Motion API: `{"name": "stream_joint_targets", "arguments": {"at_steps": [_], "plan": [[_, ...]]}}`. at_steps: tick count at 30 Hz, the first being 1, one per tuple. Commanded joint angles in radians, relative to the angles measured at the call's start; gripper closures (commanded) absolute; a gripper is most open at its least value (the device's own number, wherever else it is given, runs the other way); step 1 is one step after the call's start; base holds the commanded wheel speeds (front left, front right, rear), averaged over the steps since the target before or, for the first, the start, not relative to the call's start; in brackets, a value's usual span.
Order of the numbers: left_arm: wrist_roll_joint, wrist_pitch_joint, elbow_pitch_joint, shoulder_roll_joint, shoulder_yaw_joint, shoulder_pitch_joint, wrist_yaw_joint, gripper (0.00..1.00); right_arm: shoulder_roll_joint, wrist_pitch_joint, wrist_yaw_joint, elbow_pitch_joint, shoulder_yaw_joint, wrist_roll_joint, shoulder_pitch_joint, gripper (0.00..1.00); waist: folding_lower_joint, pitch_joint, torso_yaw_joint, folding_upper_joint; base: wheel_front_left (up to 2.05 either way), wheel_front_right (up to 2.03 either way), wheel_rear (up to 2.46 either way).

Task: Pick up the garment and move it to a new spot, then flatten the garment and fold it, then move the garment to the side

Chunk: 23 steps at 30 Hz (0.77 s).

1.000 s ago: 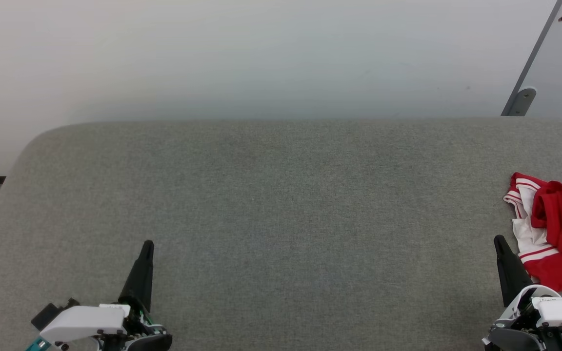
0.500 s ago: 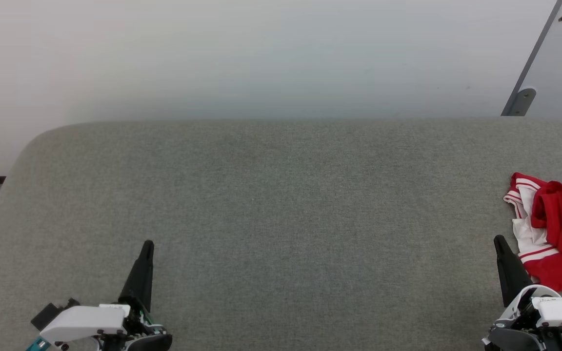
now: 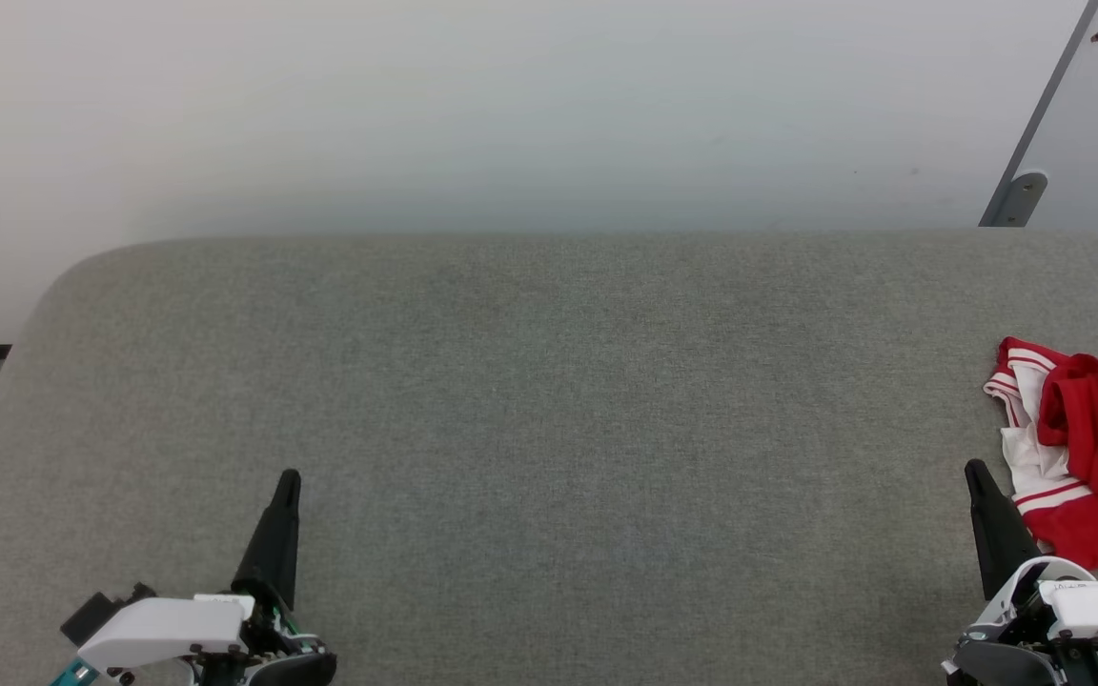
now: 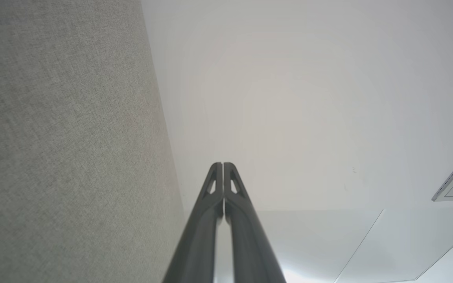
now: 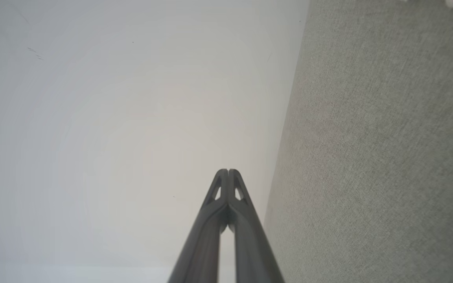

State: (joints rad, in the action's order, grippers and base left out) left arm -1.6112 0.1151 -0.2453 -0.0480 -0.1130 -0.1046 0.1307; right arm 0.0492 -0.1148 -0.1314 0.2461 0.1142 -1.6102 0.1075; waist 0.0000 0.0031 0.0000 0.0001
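My left tool [image 3: 288,479] was clenched, its two dark fingers pressed tip to tip with nothing between them; the left wrist view [image 4: 223,165] showed them closed, pointing past the table's far edge at the pale wall [image 3: 511,114]. My right tool [image 3: 974,469] was clenched just the same and gripped nothing, its tips meeting in the right wrist view [image 5: 228,171]. Both tools sat low over the near part of the grey cloth-covered table [image 3: 549,410], well apart from each other, with a broad stretch of bare grey between them. And there was the garment [image 3: 1097,429], just to the outer right of my right tool and a little ahead of its tip: a crumpled red heap with white cloth and red-striped trim bands facing the tool. It lay close beside that finger; whether it touched, I could not tell. Far ahead of the right tool a grey bar [image 3: 1035,124] slanted up the wall.
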Motion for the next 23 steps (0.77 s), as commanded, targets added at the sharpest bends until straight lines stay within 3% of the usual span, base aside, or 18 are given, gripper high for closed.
{"name": "stream_joint_targets", "arguments": {"at_steps": [1,23], "plan": [[-0.003,0.001,0.002,0.0,-0.002,-0.009,0.0,1.0,0.002,-0.002,0.001,-0.004,0.0,-0.005,0.002,1.0,0.0,0.0,0.0,-0.0001,0.0,0.0,0.0],[-0.004,0.001,0.002,0.0,-0.002,-0.009,0.0,1.0,0.002,-0.002,0.001,-0.004,0.0,-0.005,0.002,1.0,0.0,0.0,0.0,-0.0001,0.0,0.0,0.0]]}}
